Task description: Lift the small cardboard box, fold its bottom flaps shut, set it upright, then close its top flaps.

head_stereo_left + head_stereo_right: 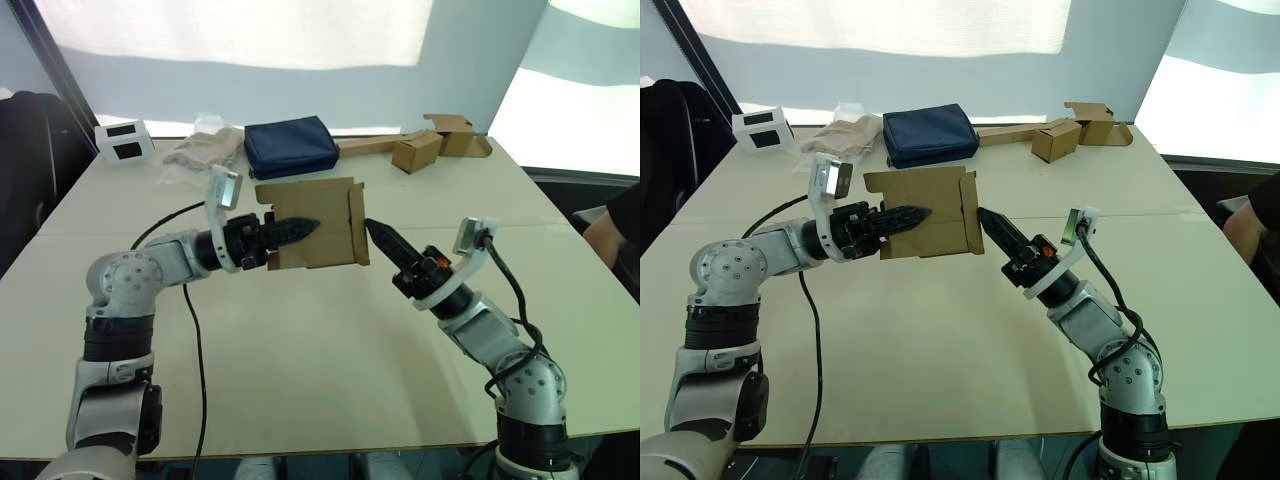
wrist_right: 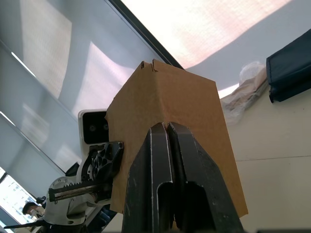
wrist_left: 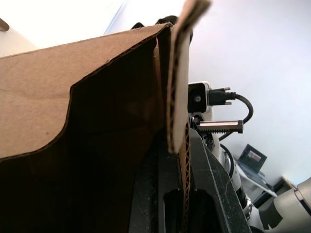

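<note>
Your right gripper (image 1: 370,227), fingers pressed together and empty, touches the small cardboard box (image 1: 312,222), which your left gripper (image 1: 305,227) clamps by one wall above the middle of the pale table (image 1: 330,350). Along the far edge lie a navy pouch (image 1: 290,146), a white box (image 1: 122,140) and brown cartons (image 1: 440,140); bright blinds hang behind. You can't see the box's far side.

Navy pouch (image 1: 291,146), white box (image 1: 122,140), oblong carton (image 1: 418,150) on table (image 1: 300,360)
</note>
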